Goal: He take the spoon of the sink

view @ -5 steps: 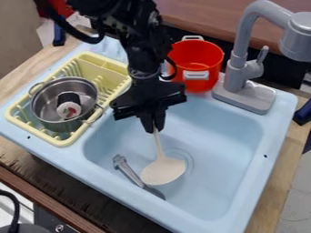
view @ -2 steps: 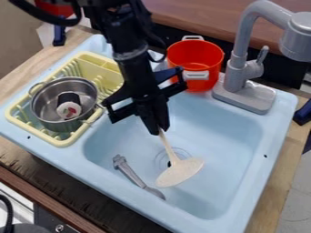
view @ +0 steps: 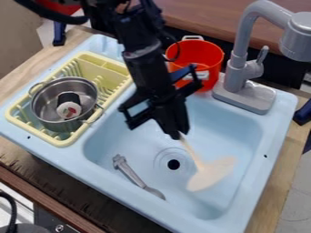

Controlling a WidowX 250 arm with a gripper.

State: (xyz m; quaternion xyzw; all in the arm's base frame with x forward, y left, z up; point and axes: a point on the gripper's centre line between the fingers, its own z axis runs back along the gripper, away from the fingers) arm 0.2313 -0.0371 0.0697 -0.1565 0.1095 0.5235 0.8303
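Observation:
The black gripper (view: 178, 134) hangs over the middle of the light blue sink (view: 240, 134), shut on the handle end of a beige spoon (view: 211, 174). The spoon slants down to the right from the fingertips, its wide head over the sink's right part, beside the drain. Whether the head touches the basin floor I cannot tell. A grey metal-coloured utensil (view: 135, 174) lies on the basin floor left of the drain.
A yellow dish rack (view: 63, 140) at the left holds a metal pot (view: 45, 102) with a small black-and-white item inside. Behind the sink stand a red pot (view: 206, 53) and a grey faucet (view: 236, 84).
Gripper and spoon have moved to the right together, and the spoon's head has swung clear of the drain, which now shows fully. The grey utensil has stayed in place.

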